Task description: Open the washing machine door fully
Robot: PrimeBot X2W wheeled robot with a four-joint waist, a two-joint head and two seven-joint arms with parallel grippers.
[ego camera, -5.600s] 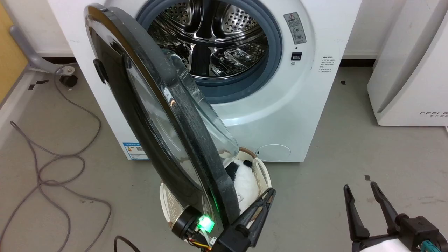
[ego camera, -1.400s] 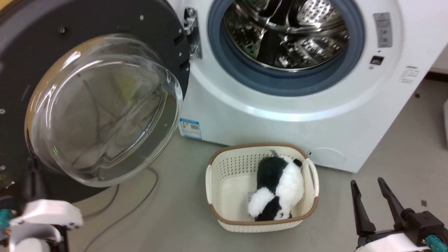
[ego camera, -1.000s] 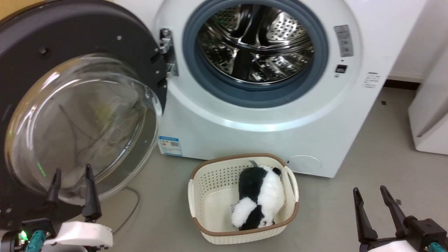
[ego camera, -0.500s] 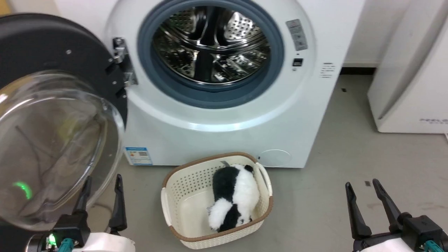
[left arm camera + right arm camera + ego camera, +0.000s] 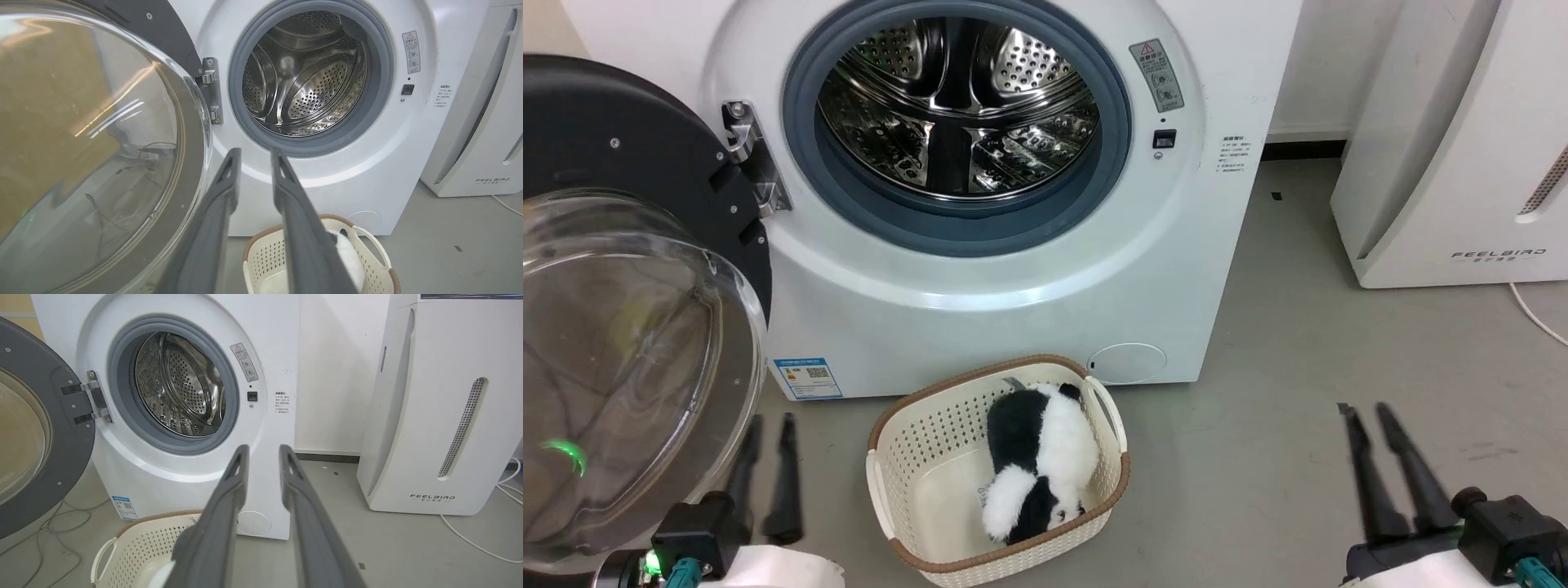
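Washing machine door (image 5: pixel 629 327) stands at nine o'clock in the head view, turned well away from the opening with its inner face and bulging glass bowl towards the camera. It looks fully open, or very nearly.

I judge it heavy and stiff. It moves only about its hinge, so it wants a steady push along that arc, not a lift. The glass bowl is smooth, likely slippery and the part most easily harmed. The black ring around it is the better place to press. The rim at the door's nine o'clock, farthest from the hinge, gives the most leverage, though it runs off the edge of that view.

The washing machine (image 5: pixel 1013 278) fills twelve o'clock, its steel drum (image 5: pixel 956 122) bare inside the grey gasket (image 5: pixel 964 233). A white FEELBIRD appliance (image 5: pixel 1445 147) stands at two o'clock, apart from the washer.

At six o'clock a cream basket (image 5: pixel 923 457) sits on the floor (image 5: pixel 1298 367) just before the washer, with a black-and-white plush toy (image 5: pixel 1037 465) lying in it.

The left pincer (image 5: pixel 770 420), at seven o'clock, is released, its fingers parted by a narrow gap with nothing between them. It is just beside the door's lower edge, and I cannot tell if they touch. The right pincer (image 5: pixel 1364 408), at five o'clock, is likewise parted and grasps nothing, over bare floor.

The hinge (image 5: pixel 756 167) sits at the door's two o'clock, and a blue label (image 5: pixel 807 377) marks the washer's lower corner.
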